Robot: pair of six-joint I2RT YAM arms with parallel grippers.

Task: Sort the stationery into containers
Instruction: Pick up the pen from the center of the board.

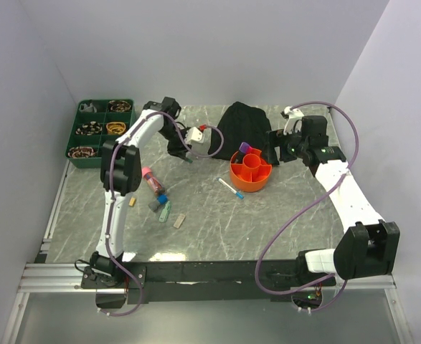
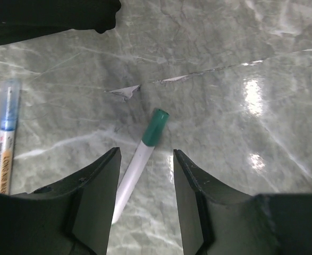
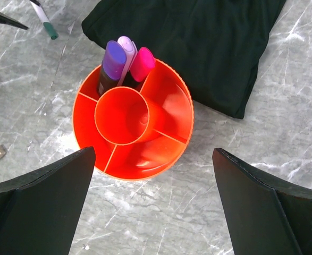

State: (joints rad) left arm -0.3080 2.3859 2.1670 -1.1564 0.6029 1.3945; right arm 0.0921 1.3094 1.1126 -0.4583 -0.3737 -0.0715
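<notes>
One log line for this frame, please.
left claw: open, straddling green-capped pen | right claw: open, near orange tub | stored: three markers in one tub compartment

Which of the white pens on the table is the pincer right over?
The green-capped pen: it lies inside the open left pincer, while the blue-capped pen lies off to the side, outside it.

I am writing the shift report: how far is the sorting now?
Done: three chunky markers, purple, lilac and pink, stand in the round orange plastic tub. In hand: the left gripper, jaws open, straddles a thin white green-capped pen, not gripped yet. Left: a blue-capped pen, a pink-capped tube and a tan eraser, among others, lie unsorted.
</notes>
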